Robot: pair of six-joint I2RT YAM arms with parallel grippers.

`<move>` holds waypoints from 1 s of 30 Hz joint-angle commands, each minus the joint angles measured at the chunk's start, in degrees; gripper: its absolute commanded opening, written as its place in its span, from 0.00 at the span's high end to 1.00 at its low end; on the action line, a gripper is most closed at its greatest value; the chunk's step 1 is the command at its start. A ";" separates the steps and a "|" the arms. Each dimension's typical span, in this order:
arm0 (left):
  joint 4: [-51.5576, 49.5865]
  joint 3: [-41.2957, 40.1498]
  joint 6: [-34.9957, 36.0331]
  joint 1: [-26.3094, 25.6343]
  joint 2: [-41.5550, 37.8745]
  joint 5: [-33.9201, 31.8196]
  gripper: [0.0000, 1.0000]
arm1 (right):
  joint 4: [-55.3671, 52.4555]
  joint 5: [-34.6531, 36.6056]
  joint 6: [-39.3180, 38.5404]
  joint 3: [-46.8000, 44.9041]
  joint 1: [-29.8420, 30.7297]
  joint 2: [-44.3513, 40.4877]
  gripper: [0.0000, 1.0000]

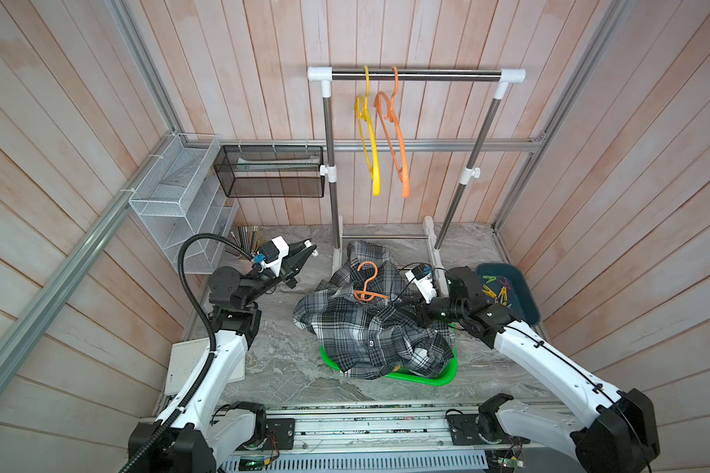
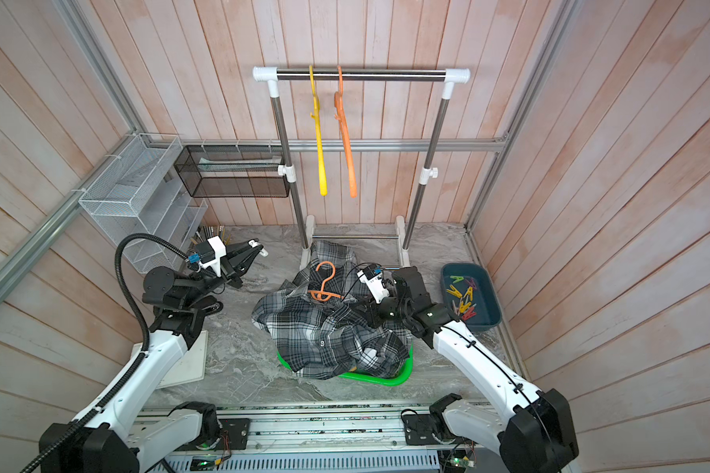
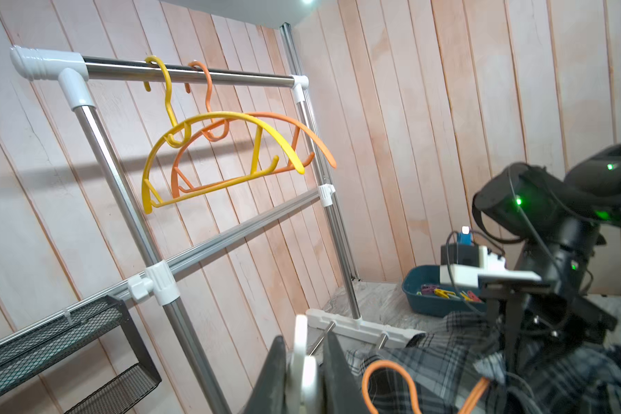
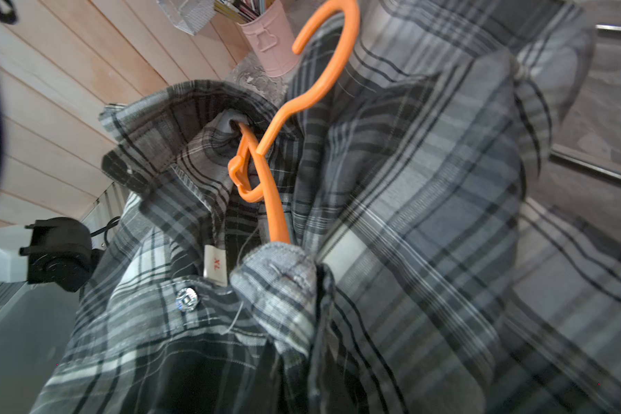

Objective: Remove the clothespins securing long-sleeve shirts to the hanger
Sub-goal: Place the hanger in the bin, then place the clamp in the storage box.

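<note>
A heap of grey-black-white plaid long-sleeve shirts (image 1: pixel 357 331) lies over a green basket (image 1: pixel 431 379). An orange hanger (image 1: pixel 367 282) sticks out of the top shirt's collar (image 4: pixel 180 150). My right gripper (image 1: pixel 392 312) is dug into the heap just right of that hanger. Bunched cloth (image 4: pixel 276 286) hides its fingers and looks pinched between them. No clothespins show on the shirts. Loose clothespins (image 1: pixel 496 291) in yellow, red and purple lie in the teal bin (image 1: pixel 525 303). My left gripper (image 1: pixel 309 248) hangs in the air left of the heap, shut on a white clothespin.
A clothes rack (image 1: pixel 415 74) at the back carries a bare yellow hanger (image 1: pixel 369 139) and a bare orange hanger (image 1: pixel 396 135). White (image 1: pixel 169 192) mesh baskets hang on the left wall, a black one on the back wall. A pink cup of pens (image 4: pixel 269 39) stands under them.
</note>
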 commanded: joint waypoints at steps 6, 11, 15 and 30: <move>-12.47 2.86 -0.56 -15.06 -3.70 -24.32 1.00 | -1.69 21.06 6.17 1.40 -0.19 -6.79 0.50; -17.31 3.79 -0.40 -23.66 -3.72 -33.97 1.00 | -2.80 26.65 3.73 6.40 0.18 -11.04 0.41; -20.47 5.89 -2.07 -27.45 -2.68 -39.57 1.00 | 2.57 25.53 1.45 7.84 3.38 -12.83 0.39; -20.81 8.34 -8.27 -28.14 0.76 -40.92 1.00 | 24.19 16.32 -1.49 15.12 16.82 2.66 0.40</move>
